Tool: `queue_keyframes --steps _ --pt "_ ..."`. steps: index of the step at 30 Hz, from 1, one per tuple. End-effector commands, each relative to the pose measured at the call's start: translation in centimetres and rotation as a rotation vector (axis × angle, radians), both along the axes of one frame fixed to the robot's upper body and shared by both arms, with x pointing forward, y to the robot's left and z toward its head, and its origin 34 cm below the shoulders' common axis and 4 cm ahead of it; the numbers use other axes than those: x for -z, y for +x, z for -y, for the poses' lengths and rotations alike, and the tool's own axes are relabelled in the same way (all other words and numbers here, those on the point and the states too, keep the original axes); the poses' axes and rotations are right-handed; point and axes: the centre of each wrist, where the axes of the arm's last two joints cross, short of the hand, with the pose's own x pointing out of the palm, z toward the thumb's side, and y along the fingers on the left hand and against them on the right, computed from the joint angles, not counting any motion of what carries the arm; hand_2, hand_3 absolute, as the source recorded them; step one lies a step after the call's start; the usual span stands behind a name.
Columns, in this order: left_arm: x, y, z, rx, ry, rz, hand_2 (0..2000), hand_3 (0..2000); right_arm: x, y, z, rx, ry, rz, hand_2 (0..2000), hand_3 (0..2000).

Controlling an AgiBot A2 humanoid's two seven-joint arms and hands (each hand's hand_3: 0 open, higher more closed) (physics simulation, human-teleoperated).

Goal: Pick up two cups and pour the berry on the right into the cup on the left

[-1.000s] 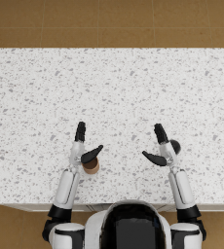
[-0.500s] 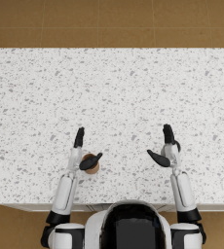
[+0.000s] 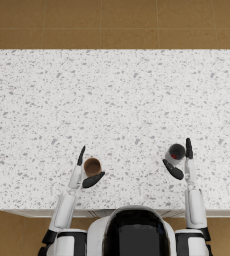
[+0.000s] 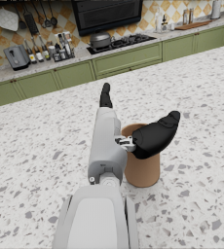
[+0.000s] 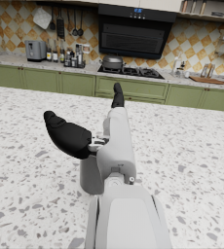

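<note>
Both your left hand (image 3: 85,172) and right hand (image 3: 182,160) are spread, unclosed, so lifting now could topple the brown cup (image 3: 92,166) or grey cup (image 3: 175,153)

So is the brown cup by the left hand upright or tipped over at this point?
Upright. The brown cup stands on its base on the counter, and the head view looks straight into its round mouth. The left hand is around it, fingers apart.
</note>
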Motion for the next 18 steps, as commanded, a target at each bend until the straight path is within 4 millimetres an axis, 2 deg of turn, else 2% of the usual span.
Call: queue_keyframes --steps 1,4,7,13,18 --pt "1.1 -1.3 -0.4 0.009 0.028 -0.062 0 0 1.2 -0.9 1.7 0.072 -0.003 -0.05 0 0" --pt "2.0 -1.7 -0.9 -0.008 0.039 -0.101 0 0 2.4 -1.2 2.3 0.101 0.003 -0.096 0 0" --pt "2.8 -1.5 -1.5 -0.039 0.042 -0.127 0 0 2.6 -1.0 2.4 0.108 0.009 -0.101 0 0" --pt "5.2 -0.6 -1.5 -0.067 0.03 -0.201 0 0 4.6 0.3 1.6 0.084 0.032 -0.168 0 0" --pt "5.8 -0.1 -1.3 -0.08 0.013 -0.213 0 0 6.0 1.2 1.0 0.073 0.049 -0.214 0 0"
